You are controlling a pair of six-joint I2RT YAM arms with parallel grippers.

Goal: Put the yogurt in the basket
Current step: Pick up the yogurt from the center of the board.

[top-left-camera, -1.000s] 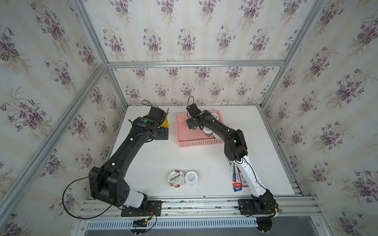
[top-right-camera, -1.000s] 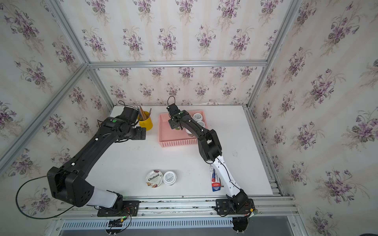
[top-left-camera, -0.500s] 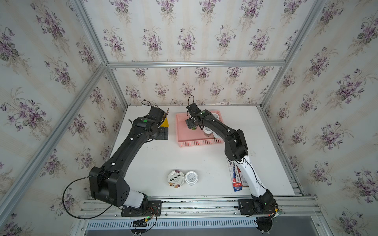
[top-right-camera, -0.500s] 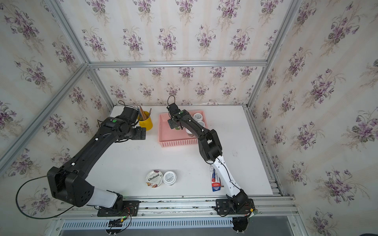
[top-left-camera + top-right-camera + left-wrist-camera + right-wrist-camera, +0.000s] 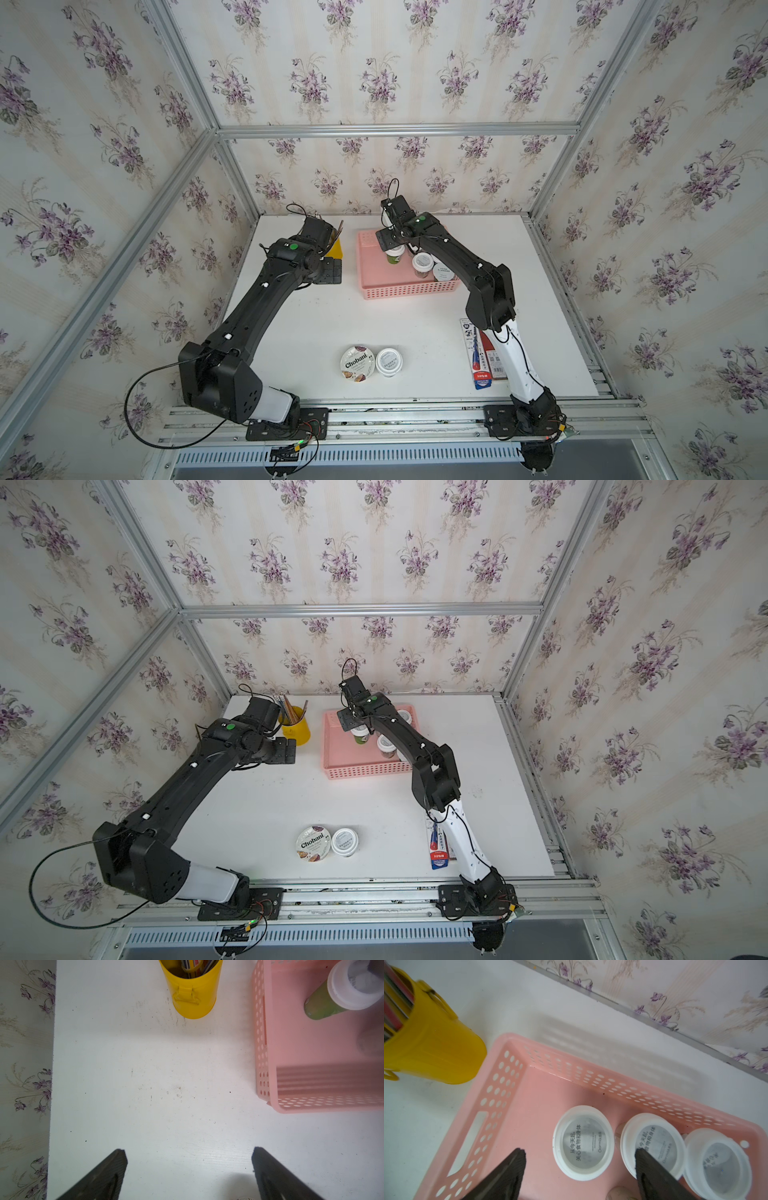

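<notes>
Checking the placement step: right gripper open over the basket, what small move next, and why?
Probably keep lifting the right gripper straight up from the basket. Its jaws stand open above an upright cup on the basket floor, other cups close by, so leaving sideways could knock them. A Chobani cup and small cup wait on the table.

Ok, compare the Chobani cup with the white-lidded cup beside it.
The Chobani cup is wider than the white-lidded cup. The Chobani cup's lid carries a bold black name and a dark picture; the white-lidded cup's shows only a grey printed circle. Both stand upright on the table, outside the basket.
</notes>
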